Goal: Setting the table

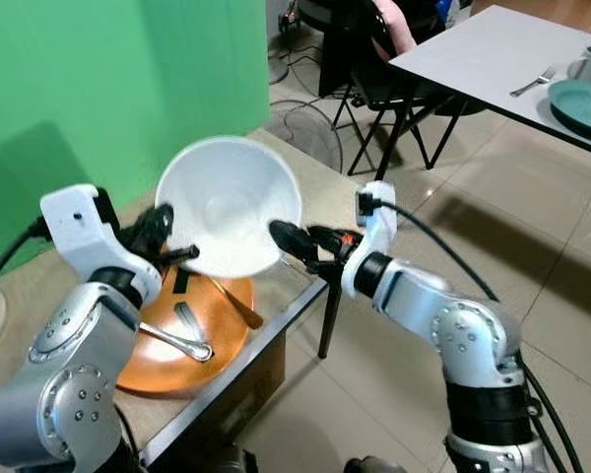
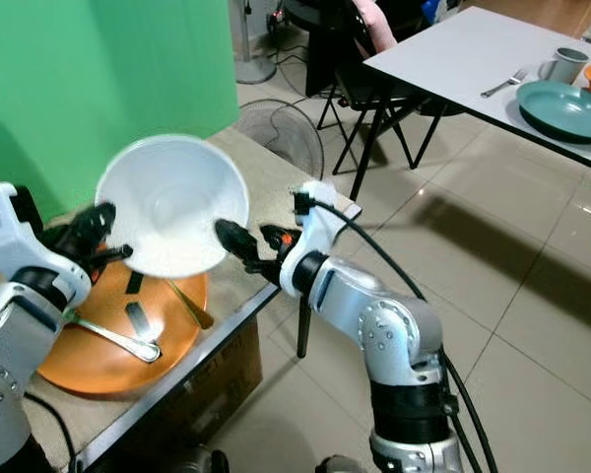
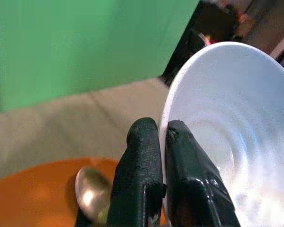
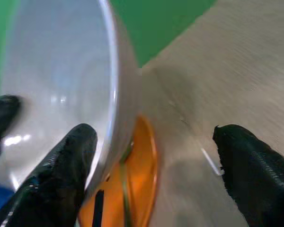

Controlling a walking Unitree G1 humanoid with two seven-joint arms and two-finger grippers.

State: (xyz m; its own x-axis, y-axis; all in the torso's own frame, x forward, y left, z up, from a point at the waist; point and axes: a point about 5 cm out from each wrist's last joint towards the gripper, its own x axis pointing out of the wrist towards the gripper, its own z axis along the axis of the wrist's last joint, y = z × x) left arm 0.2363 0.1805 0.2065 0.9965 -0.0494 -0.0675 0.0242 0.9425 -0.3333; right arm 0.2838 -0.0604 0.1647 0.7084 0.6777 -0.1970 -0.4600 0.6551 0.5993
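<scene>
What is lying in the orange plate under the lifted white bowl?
In the orange plate lie a metal spoon and other cutlery; the white bowl, held by the left gripper, covers the rest.

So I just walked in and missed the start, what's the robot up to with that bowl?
The left gripper is clamped on the rim of a white bowl, holding it tilted above an orange plate that carries spoons on the beige counter. The right gripper is open at the bowl's opposite edge, not gripping it. Across the room, a white table already holds a teal plate, a fork and a mug.
</scene>
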